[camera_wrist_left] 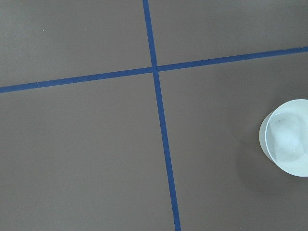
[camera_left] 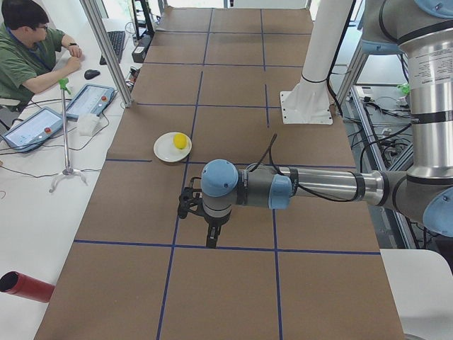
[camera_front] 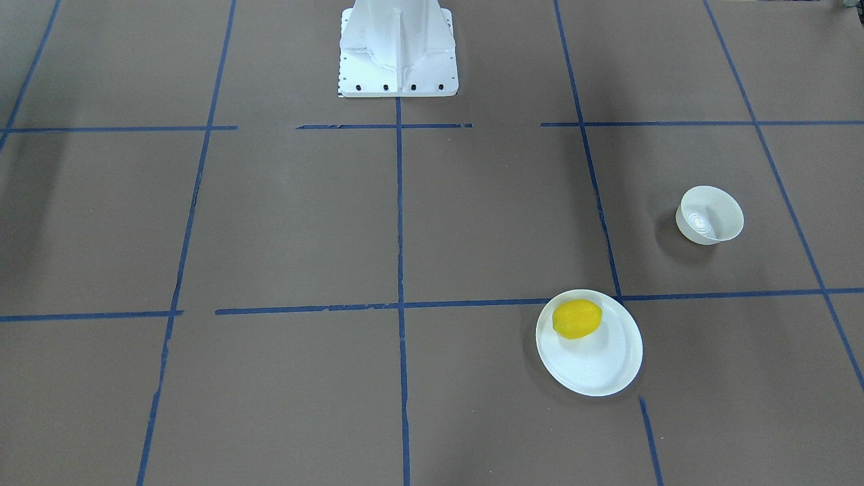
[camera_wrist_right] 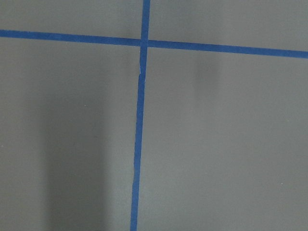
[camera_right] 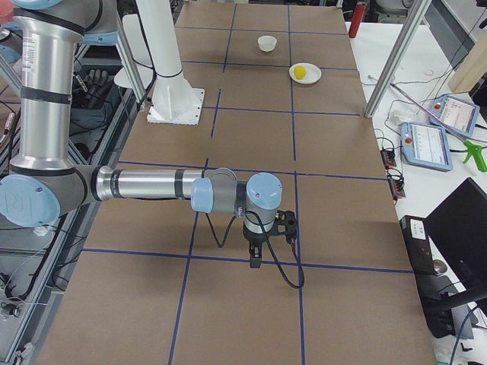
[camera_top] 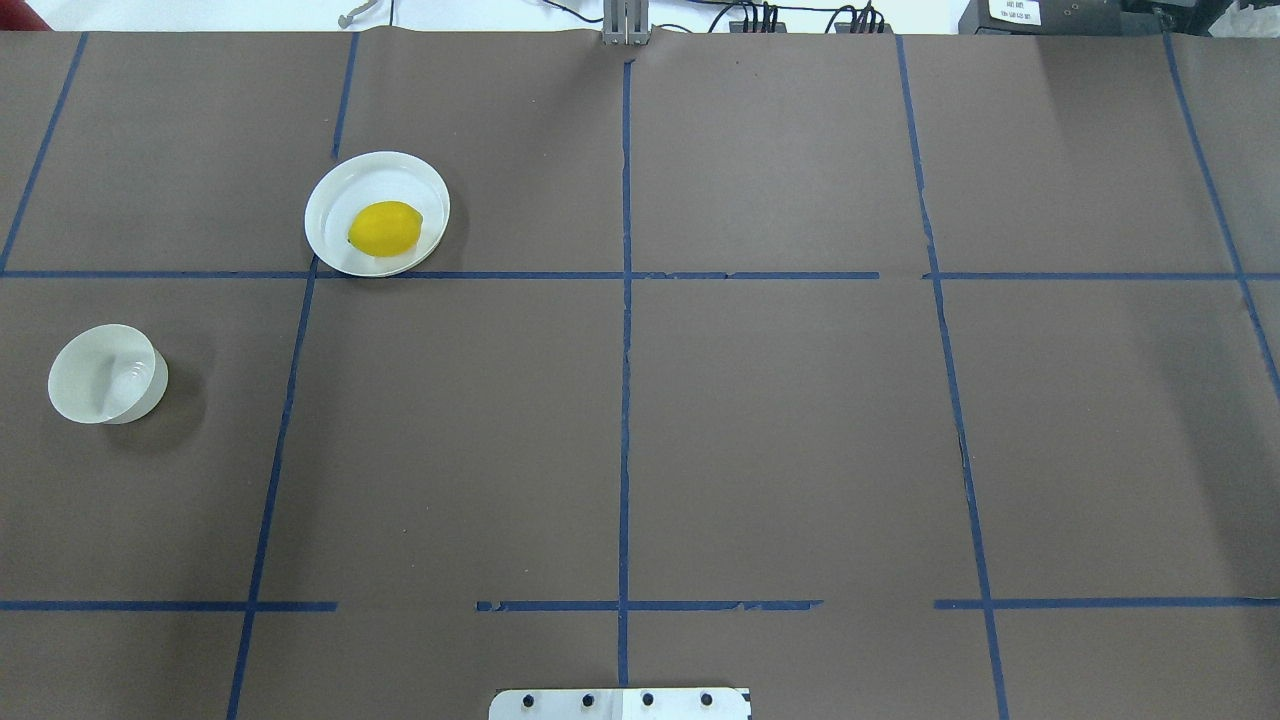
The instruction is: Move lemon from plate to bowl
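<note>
The yellow lemon (camera_top: pixel 385 228) lies on the flat white plate (camera_top: pixel 335 195) at the far left of the table; both also show in the front-facing view, the lemon (camera_front: pixel 577 318) on the plate (camera_front: pixel 601 368). The small white bowl (camera_top: pixel 100 375) stands empty, nearer the robot and further left, apart from the plate. It also shows at the right edge of the left wrist view (camera_wrist_left: pixel 288 137). My left gripper (camera_left: pixel 211 239) and right gripper (camera_right: pixel 255 258) show only in the side views, high above the table and far from the plate. I cannot tell whether they are open or shut.
Brown paper with blue tape grid lines covers the table (camera_top: pixel 760 420). The white robot base (camera_front: pixel 397 50) stands at the robot's edge. An operator (camera_left: pixel 28 49) sits beside the table with tablets (camera_left: pixel 88 100). A red cylinder (camera_left: pixel 25 285) lies off the table's corner.
</note>
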Robot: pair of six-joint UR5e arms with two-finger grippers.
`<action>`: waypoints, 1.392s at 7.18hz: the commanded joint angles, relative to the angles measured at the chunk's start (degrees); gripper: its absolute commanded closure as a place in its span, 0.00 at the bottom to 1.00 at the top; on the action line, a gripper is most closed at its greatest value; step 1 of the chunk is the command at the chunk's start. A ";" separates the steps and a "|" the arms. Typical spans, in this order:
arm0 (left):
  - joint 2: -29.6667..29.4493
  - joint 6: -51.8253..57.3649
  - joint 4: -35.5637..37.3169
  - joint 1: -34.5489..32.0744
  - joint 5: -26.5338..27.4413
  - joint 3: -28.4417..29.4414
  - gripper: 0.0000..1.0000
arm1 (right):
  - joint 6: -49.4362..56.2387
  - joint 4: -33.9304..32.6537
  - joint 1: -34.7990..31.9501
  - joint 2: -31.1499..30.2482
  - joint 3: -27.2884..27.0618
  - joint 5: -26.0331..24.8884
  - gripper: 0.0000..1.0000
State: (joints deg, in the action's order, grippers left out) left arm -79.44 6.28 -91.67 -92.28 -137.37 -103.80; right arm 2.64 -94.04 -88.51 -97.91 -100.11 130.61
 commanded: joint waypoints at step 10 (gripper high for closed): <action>-12.46 -0.31 -2.11 8.68 0.61 -1.23 0.01 | 0.00 0.00 0.00 0.00 0.00 0.00 0.00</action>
State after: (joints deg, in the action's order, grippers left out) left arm -88.17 5.84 -93.74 -86.37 -136.86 -105.21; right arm 2.64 -94.04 -88.51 -97.91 -100.11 130.61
